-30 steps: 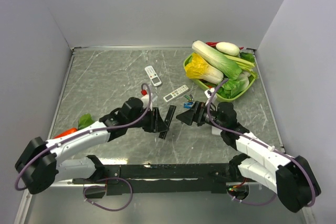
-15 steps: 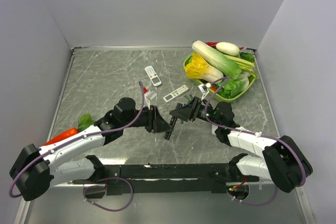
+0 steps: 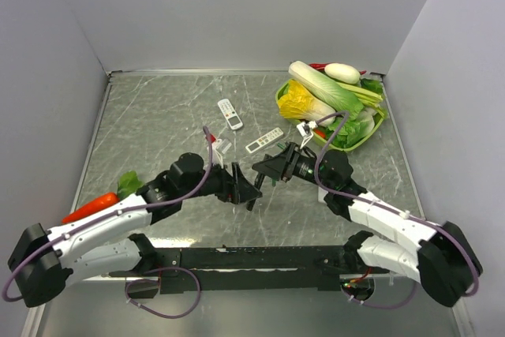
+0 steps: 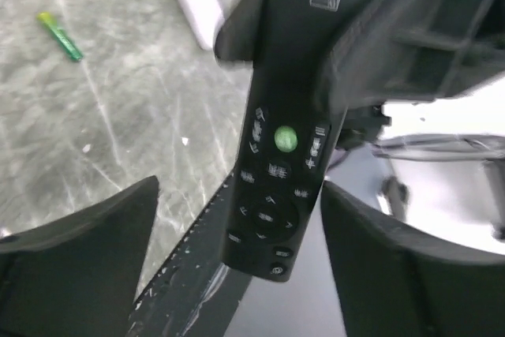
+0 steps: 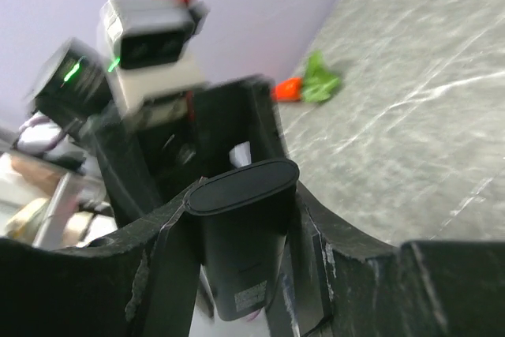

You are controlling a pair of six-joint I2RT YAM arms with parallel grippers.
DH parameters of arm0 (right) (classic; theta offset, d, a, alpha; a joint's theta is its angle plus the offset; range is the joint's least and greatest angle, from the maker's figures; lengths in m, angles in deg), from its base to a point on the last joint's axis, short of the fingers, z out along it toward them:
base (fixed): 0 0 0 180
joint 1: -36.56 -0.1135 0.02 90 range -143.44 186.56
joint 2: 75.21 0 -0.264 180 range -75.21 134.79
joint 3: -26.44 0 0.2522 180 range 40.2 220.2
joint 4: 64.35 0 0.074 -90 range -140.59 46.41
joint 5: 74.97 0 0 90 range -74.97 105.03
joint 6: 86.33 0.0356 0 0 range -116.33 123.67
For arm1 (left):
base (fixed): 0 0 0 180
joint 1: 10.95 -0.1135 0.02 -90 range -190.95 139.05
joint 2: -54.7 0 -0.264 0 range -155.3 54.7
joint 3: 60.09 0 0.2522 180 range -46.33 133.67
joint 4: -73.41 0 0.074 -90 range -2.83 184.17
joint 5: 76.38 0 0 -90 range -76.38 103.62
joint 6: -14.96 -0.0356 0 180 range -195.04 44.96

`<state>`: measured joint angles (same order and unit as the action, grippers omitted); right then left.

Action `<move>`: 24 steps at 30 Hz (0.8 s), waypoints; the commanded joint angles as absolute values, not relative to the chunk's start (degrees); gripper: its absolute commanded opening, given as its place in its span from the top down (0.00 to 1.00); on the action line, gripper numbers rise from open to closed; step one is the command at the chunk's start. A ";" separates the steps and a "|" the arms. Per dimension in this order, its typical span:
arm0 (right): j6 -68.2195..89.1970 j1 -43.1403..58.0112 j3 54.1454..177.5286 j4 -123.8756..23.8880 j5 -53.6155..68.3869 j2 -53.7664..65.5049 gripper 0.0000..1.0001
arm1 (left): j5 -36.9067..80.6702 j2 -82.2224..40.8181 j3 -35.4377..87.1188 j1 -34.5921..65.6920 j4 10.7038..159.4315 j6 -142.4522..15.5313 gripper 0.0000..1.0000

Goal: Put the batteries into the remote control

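Nearest, just beyond the arm bases, the two tools meet over the middle of the worktop (image 3: 158, 116). The left tool (image 3: 245, 188) stands wide, with a finger on either side of the black remote (image 4: 276, 171) and touching neither edge. The right tool (image 3: 265, 170) clamps that remote by its upper end and holds it tilted, its buttons facing the left wrist camera.

There are three remotes: this black one and two white remotes (image 3: 263, 140) (image 3: 230, 114), which lie at 12 o'clock beyond the tools. Two green batteries (image 4: 60, 35) can be counted. One lies alone on the worktop at 10 o'clock from the black remote in the left wrist view.

One carrot (image 3: 88, 206) lies at 8 o'clock, beside the left arm. One green basket (image 3: 281, 102) heaped with vegetables sits farthest away, at 2 o'clock.
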<state>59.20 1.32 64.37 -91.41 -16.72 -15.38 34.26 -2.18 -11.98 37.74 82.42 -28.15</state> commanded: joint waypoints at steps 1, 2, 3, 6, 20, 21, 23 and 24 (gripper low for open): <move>52.37 -2.28 73.59 -65.93 0.06 -20.63 0.91 | 13.81 0.48 -6.61 46.59 91.03 -33.38 0.05; 52.10 -3.33 76.30 -58.75 4.09 -20.63 0.91 | 10.32 0.30 -6.34 47.84 91.65 -33.47 0.03; 52.01 -3.86 77.37 -56.67 5.17 -20.63 0.91 | 8.19 0.13 -5.99 48.81 92.44 -33.73 0.02; 51.93 -5.97 79.66 -52.35 9.04 -20.11 0.90 | 1.59 -0.93 -5.29 51.45 93.06 -34.61 0.02; 55.97 -10.37 81.60 -49.18 14.67 -16.77 0.89 | -8.26 -9.10 -5.19 57.34 91.13 -35.14 0.38; 56.23 -10.55 81.60 -49.27 14.68 -16.68 0.89 | -8.09 -9.37 -5.37 57.43 90.95 -34.96 0.40; 56.41 -10.99 81.42 -49.53 14.94 -16.24 0.89 | -7.65 -10.15 -5.63 57.78 90.25 -34.44 0.55; 56.84 -10.99 81.25 -49.80 14.94 -16.24 0.89 | -7.13 -10.42 -5.55 57.87 90.16 -34.26 0.66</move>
<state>55.05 -10.13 78.55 -48.72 13.57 -16.38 -5.76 -9.35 -6.12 57.12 92.25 -34.90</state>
